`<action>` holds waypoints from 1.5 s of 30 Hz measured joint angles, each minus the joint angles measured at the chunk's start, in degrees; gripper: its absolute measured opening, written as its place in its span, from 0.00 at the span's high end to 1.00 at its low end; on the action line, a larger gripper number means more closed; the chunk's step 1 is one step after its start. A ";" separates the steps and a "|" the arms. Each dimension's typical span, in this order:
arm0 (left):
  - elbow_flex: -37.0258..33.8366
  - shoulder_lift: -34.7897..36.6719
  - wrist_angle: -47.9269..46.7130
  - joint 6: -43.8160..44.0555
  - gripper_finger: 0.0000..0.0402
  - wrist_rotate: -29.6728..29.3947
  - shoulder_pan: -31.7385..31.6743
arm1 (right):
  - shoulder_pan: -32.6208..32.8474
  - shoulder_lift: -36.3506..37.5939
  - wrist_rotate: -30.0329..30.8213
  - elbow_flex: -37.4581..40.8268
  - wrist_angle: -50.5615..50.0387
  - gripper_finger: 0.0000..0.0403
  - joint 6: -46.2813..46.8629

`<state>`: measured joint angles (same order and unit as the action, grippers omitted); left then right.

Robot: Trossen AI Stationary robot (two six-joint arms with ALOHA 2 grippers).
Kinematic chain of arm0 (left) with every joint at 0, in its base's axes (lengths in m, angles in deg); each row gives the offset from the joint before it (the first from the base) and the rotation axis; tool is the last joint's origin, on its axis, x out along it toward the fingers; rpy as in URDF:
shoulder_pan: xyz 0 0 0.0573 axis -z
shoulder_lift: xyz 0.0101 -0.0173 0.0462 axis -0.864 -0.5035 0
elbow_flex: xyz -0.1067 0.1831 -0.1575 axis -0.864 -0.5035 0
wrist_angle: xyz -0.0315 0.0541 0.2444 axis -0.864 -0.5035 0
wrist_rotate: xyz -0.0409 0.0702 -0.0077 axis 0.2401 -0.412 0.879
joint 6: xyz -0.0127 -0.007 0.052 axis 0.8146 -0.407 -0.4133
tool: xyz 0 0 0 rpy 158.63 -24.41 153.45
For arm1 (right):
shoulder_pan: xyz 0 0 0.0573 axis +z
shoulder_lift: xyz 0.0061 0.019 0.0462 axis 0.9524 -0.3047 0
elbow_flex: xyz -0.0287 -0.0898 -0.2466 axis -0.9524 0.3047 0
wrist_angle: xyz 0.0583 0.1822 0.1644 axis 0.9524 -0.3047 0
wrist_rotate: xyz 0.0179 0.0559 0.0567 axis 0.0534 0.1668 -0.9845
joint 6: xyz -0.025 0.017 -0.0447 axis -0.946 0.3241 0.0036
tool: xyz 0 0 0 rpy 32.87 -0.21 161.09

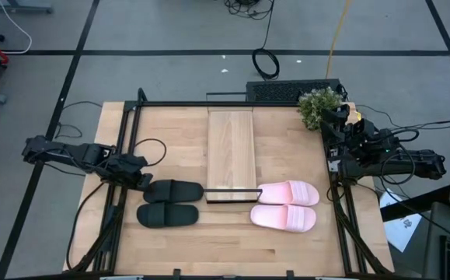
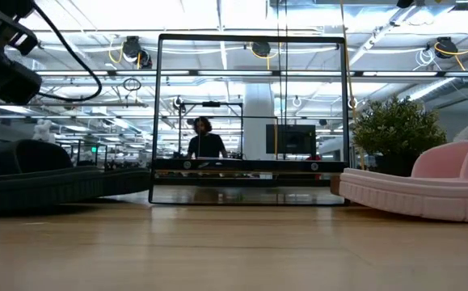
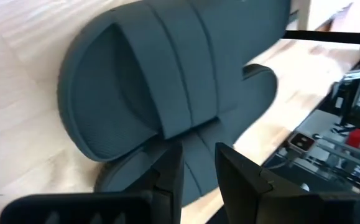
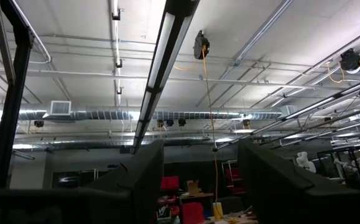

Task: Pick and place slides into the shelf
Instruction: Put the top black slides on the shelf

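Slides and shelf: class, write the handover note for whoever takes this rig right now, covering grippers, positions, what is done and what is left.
Left gripper: at the far black slide, fingers partly open above it; nothing is gripped.
Right gripper: open, parked at the table's right edge, pointing up.
Near black slide lies beside the first, left of the shelf. Pink pair lies to the right of the shelf's framed end.
Done: no slide on the shelf.
Left: all four slides.

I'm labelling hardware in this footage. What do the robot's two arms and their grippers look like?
Both arms are dark, jointed and boxy, with black cables looping off them. The left gripper has two flat, dark, blunt fingers. The right gripper shows two broad dark fingers; its arm carries small lit spots.
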<state>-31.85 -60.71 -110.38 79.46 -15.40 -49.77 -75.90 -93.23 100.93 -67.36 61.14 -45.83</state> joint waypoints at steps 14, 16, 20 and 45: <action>-1.52 0.00 1.70 -2.17 0.79 -3.02 0.01 | 0.00 0.00 0.00 0.00 -0.01 0.51 0.01; -1.52 0.00 3.06 -3.54 0.79 -4.22 0.00 | 0.00 0.00 0.00 0.00 -0.01 0.51 0.01; -1.52 0.00 6.63 -6.21 0.79 -5.95 0.00 | 0.00 0.00 0.00 0.00 0.00 0.51 0.02; -1.52 0.00 5.49 -5.63 0.77 -6.19 0.01 | 0.00 0.00 0.02 -0.01 0.00 0.51 0.24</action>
<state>-33.37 -60.71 -104.90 73.83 -21.59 -49.76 -75.90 -93.23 100.95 -67.37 61.14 -45.59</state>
